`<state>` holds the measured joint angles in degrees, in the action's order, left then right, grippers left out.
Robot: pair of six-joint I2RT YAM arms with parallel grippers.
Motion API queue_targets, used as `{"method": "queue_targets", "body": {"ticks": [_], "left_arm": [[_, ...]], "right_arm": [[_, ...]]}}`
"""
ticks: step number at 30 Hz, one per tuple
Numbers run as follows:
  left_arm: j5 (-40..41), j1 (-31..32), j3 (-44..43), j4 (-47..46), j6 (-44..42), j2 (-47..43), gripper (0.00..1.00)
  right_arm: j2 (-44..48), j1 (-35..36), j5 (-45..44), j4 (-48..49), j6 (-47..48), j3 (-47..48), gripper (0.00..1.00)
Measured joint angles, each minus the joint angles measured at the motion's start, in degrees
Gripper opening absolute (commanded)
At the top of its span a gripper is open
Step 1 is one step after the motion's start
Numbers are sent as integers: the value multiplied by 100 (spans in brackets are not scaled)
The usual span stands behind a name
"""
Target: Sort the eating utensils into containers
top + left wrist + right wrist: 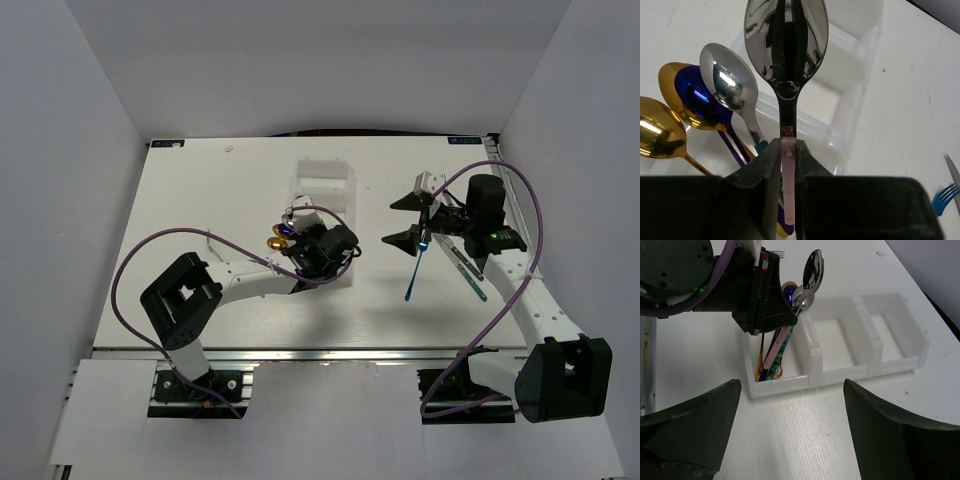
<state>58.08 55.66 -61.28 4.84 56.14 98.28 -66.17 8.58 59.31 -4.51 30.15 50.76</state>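
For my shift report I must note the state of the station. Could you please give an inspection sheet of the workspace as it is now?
Surface: white table, no spill seen.
Job's things: translucent white plastic divided tray; gold, blue and silver metal spoons in its end compartment, the other compartments bare; blue metal fork and slim teal-handled silver utensil on the table near the right arm.
Clutter: small white scrap on the table.
Pincers: left pincer shut on pink-handled silver spoon above the spoon compartment; right pincer open, holding nothing.
Cables: purple cables loop along both arms.
Surroundings: white walls on three sides.
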Motion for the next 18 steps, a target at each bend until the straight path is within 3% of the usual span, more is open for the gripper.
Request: {"method": "queue_targets", "body": {"ticks": [10,15,18], "left_arm": [[2,74,90,219,160,0,29],[-2,83,92,267,155,-35,45],[-37,83,96,289,151,-151,49]], "right_arm": [[-39,0,0,0,0,-2,89],[-85,0,0,0,0,-2,89],[-109,0,-2,0,0,-2,89]]}}
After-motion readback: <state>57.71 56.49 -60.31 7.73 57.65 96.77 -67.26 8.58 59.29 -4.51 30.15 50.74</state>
